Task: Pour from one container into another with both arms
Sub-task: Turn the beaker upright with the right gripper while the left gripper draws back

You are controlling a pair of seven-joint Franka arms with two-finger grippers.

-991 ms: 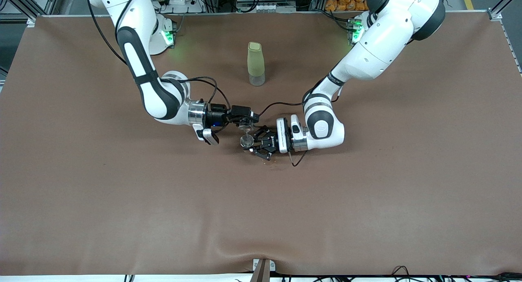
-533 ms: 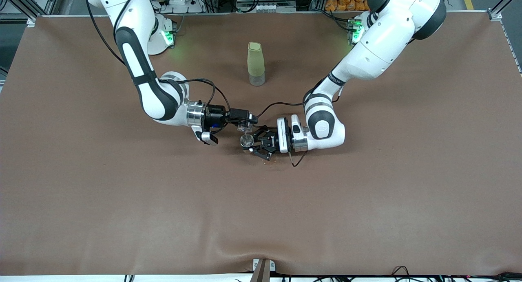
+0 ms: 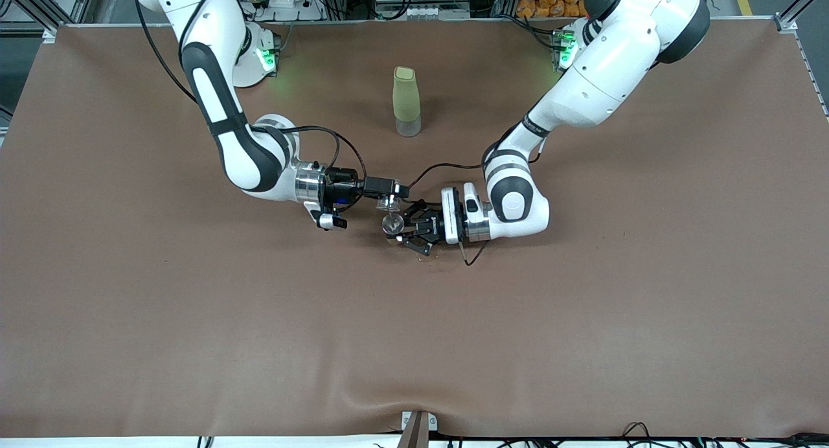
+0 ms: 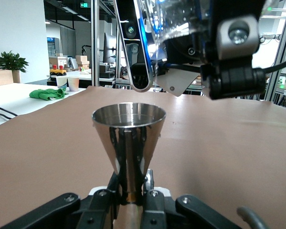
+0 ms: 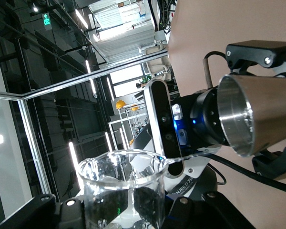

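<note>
My right gripper (image 3: 388, 198) is shut on a clear glass beaker (image 3: 386, 204) and holds it tipped just above a steel cone-shaped cup (image 3: 391, 224). My left gripper (image 3: 403, 229) is shut on that cup's narrow waist and keeps it upright, low over the middle of the table. In the left wrist view the steel cup (image 4: 128, 136) stands in my left gripper (image 4: 131, 200), with the beaker (image 4: 181, 21) overhead. In the right wrist view the beaker (image 5: 124, 191) fills my right gripper (image 5: 127, 212), its rim pointing toward the cup (image 5: 257, 114). Whether liquid flows does not show.
An olive-green bottle (image 3: 406, 101) with a clear base stands upright, farther from the front camera than both grippers, between the two arm bases. A brown cloth (image 3: 583, 305) covers the table. A small orange spot (image 3: 424, 257) lies on the cloth by the left gripper.
The right arm's wrist has rolled and drawn back slightly toward its own end, tipping the beaker further over the steel cup. The left arm has hardly moved.
</note>
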